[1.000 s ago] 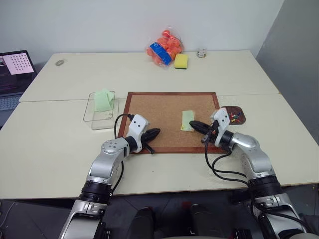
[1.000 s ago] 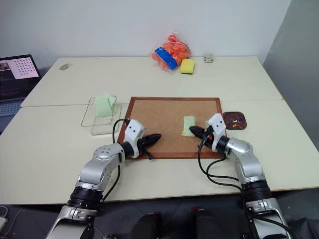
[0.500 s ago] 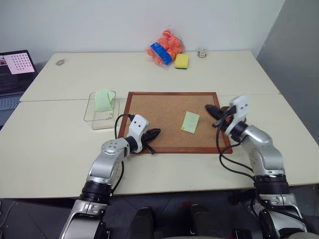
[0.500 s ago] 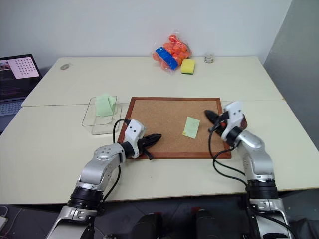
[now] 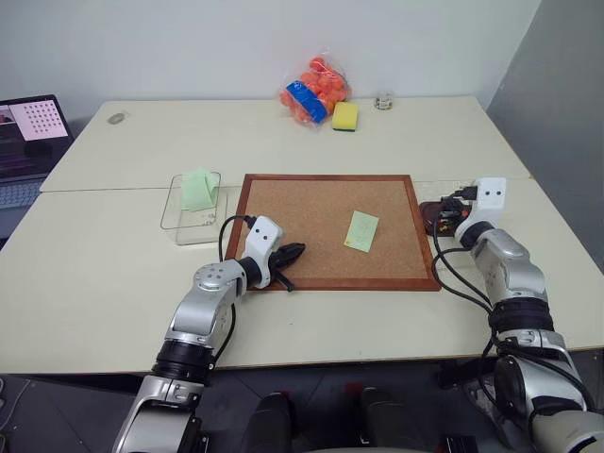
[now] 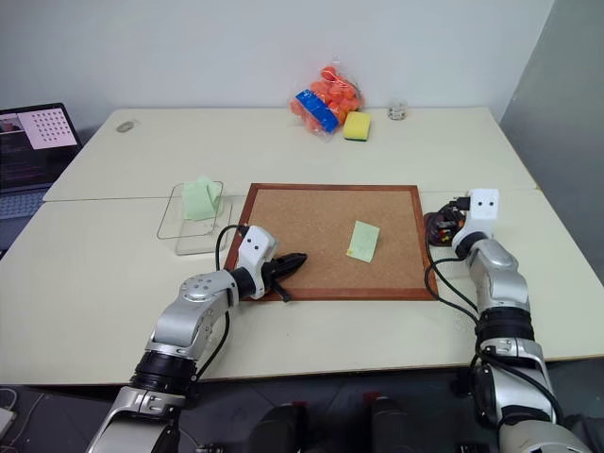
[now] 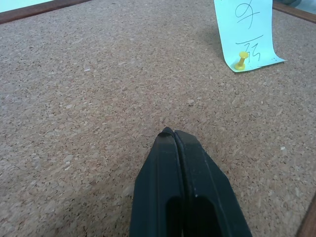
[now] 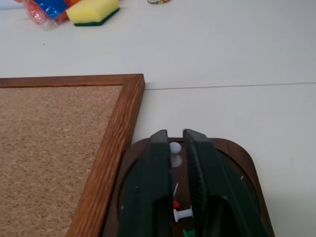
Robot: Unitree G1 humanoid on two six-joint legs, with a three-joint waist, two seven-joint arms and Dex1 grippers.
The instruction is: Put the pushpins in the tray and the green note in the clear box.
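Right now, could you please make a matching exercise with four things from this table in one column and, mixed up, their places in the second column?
Things:
1. green note
2. yellow pushpin
3. white pushpin
4. yellow sponge

Places:
A. between the right end effector's fingers, over the tray
B. on the table beside the bag of orange balls
C. lying on the cork board
D. stuck through the note's edge

Pairs: 1-C, 2-D, 3-A, 4-B

Rough, matt cork board with a smooth wooden frame; paper green note; glossy, perhaps plastic, tray.
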